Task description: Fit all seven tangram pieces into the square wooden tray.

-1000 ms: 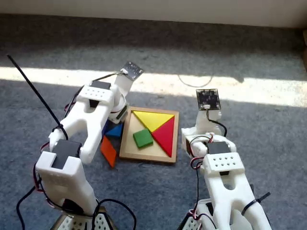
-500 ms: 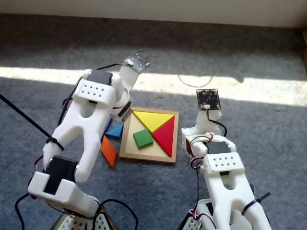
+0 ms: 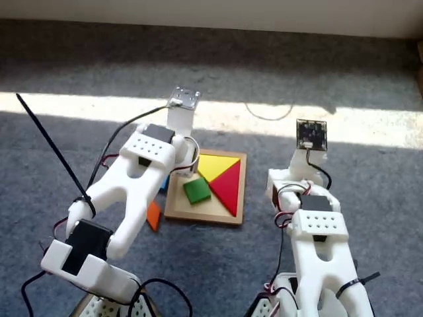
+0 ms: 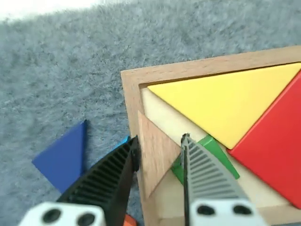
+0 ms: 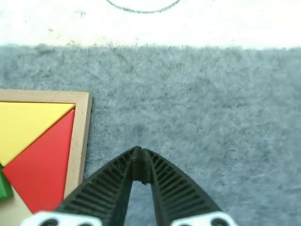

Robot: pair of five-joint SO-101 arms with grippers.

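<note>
At the left rim of the wooden tray (image 4: 131, 94), the left gripper (image 4: 160, 140) pinches a pale wooden triangle (image 4: 155, 165) beside the green square (image 4: 218, 155). A yellow triangle (image 4: 225, 101) and a red triangle (image 4: 273, 141) lie beyond. The right gripper (image 5: 140, 162), closed and empty, hovers over carpet (image 5: 211, 94).

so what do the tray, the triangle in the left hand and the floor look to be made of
Tray: pale unpainted wood, with faint grain on the rim.
Triangle in the left hand: probably the same bare wood, matt tan with no paint. The yellow piece differs: its flat, even colour suggests painted wood.
Floor: grey short-pile carpet, with a fuzzy, fibrous texture.
</note>
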